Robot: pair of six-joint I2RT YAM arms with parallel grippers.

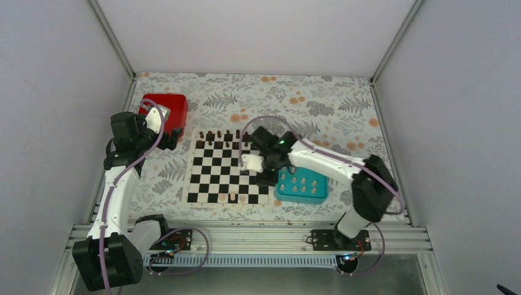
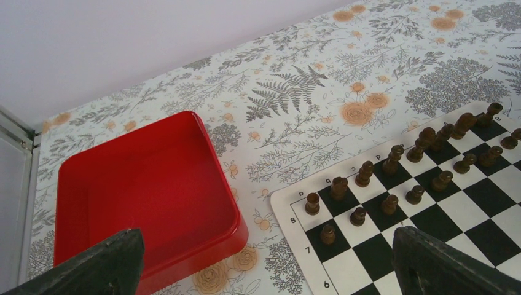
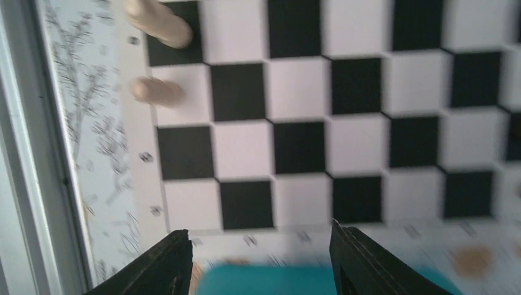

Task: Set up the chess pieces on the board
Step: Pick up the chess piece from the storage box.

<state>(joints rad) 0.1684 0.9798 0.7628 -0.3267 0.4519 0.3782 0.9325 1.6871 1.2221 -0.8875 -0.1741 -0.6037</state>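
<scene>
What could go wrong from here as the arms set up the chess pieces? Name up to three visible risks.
The open right gripper hangs by the teal plastic tray of pale wooden pieces, and its view is blurred, suggesting motion; a misjudged grab may topple them. The right arm's wrist sits close to the dark wooden pieces on the black-and-white chessboard; a swing could knock them.

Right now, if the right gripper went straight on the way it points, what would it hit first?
Probably the chessboard: the open right gripper aims at bare squares near its edge, just beyond the teal tray. Depth is unclear.
</scene>
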